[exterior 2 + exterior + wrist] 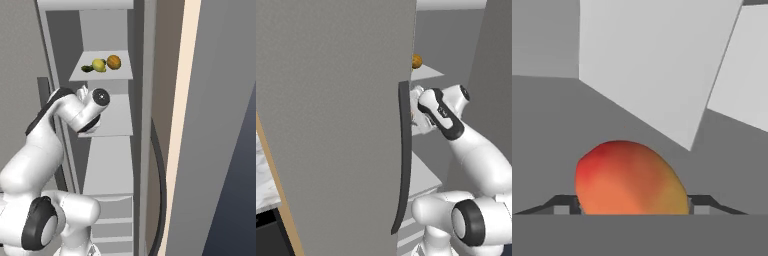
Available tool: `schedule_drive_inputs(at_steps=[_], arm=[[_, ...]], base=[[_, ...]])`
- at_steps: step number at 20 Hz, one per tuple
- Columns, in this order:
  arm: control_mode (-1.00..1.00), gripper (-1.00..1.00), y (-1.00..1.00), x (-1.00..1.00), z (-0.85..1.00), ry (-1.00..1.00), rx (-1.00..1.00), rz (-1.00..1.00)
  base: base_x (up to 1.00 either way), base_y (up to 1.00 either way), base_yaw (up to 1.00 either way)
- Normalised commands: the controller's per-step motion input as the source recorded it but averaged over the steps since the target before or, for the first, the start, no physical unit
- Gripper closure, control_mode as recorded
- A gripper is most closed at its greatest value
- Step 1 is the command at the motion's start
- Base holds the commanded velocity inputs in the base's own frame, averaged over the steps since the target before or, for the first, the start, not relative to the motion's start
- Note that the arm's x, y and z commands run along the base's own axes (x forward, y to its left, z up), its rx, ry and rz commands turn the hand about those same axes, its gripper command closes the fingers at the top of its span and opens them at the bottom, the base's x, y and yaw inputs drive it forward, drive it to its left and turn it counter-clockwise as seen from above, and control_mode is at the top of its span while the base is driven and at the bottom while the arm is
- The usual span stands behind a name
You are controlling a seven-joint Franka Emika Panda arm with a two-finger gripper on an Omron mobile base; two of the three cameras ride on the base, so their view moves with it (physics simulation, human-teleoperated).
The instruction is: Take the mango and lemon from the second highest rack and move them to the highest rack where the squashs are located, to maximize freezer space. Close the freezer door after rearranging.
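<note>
Nearest stands the open grey freezer door, its dark curved handle running top to bottom, with a slice of pale marbled surface cut off at its left. Past it the white arm reaches into the grey cabinet, level with the second shelf. From the left, the door's edge partly hides the hand.

From the hand, the fingers flank the mango, one tip at each end. I cannot tell whether they squeeze it. Its long axis runs from tip to tip, redder end left and yellower end right.

Farther up, the top shelf carries the lemon, an orange-brown ball and a dark green scrap too small to identify.
</note>
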Motion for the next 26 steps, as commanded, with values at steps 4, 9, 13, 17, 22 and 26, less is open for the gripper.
schedule_drive_inputs(at_steps=[4,9,13,17,22,26], arm=[[-1.00,1.00,-0.19,-0.22,0.90,-0.14,-0.06,-0.10],[-1.00,1.00,-0.22,-0.04,0.90,-0.15,-0.08,-0.11],[-1.00,1.00,-0.23,0.03,0.88,-0.15,-0.06,-0.09],[-1.00,1.00,-0.22,0.14,0.79,-0.15,-0.05,-0.04],[-1.00,1.00,-0.14,0.31,0.52,-0.14,-0.01,0.00],[-1.00,1.00,-0.05,0.56,0.14,-0.05,0.00,0.00]], base=[[0.00,0.00,0.00],[0.00,0.00,0.00],[0.00,0.00,0.00],[0.00,0.00,0.00],[0.00,0.00,0.00],[0.00,0.00,0.00]])
